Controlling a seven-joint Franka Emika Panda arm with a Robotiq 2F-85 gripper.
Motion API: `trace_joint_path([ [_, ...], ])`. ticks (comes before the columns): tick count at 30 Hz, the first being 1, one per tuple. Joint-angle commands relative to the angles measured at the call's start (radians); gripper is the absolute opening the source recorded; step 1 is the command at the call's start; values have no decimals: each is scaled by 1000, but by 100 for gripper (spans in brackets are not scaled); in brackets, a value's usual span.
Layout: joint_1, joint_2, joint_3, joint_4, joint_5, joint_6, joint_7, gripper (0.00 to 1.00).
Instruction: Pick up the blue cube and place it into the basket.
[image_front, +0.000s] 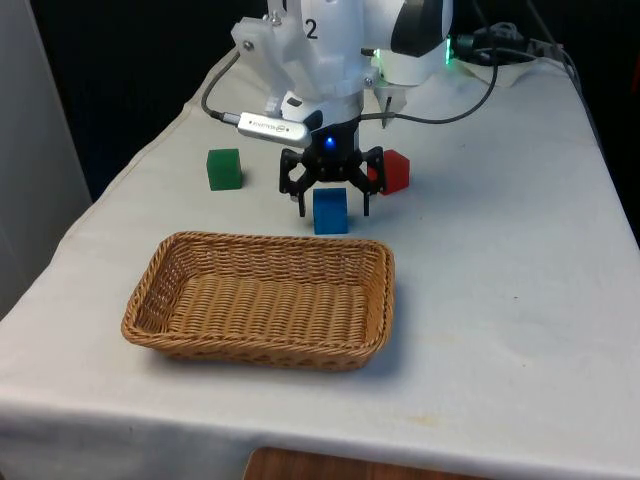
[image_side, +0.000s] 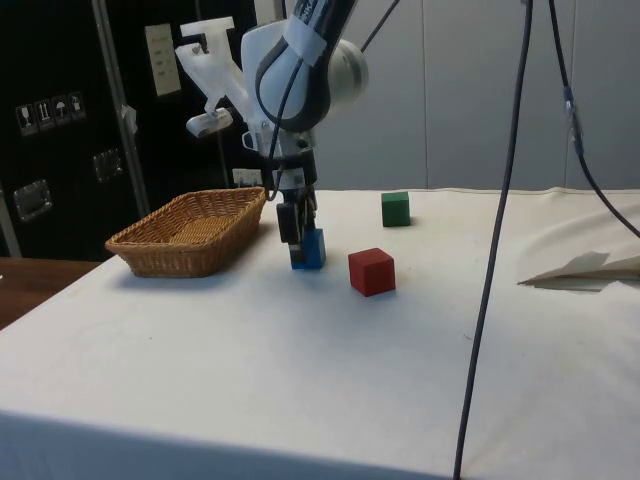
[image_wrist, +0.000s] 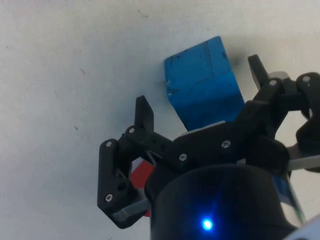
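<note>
While my black two-finger end effector (image_front: 332, 205) hangs spread astride the small blue cube (image_front: 331, 211) resting on the bench just beyond the woven wicker basket (image_front: 262, 299), I judge the cube centred between its fingers.

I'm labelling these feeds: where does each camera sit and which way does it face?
Front: looks across the basket at the arm; claw straddles the blue cube.
Side: from the table's side, arm and claw at the cube.
Wrist: on the wrist, looking down past the claw.
All share the blue cube.
</note>
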Motion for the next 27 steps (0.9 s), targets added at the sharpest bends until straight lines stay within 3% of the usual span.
trace_joint_path([
  [1, -1, 0, 2, 0, 3, 2, 0, 100],
  [3, -1, 0, 1, 0, 2, 1, 0, 98],
  [4, -1, 0, 1, 0, 2, 1, 0, 80],
  [6, 0, 0, 0, 0, 0, 0, -1, 58],
  [7, -1, 0, 1, 0, 1, 0, 0, 58],
  [12, 0, 0, 0, 0, 1, 0, 0, 3],
  [20, 0, 0, 0, 0, 1, 0, -1, 0],
  [24, 2, -37, -7, -3, -5, -29, 0, 0],
  [25, 0, -16, -2, 2, 0, -11, -2, 0],
  [27, 2, -50, -9, -3, -6, -41, 1, 0],
])
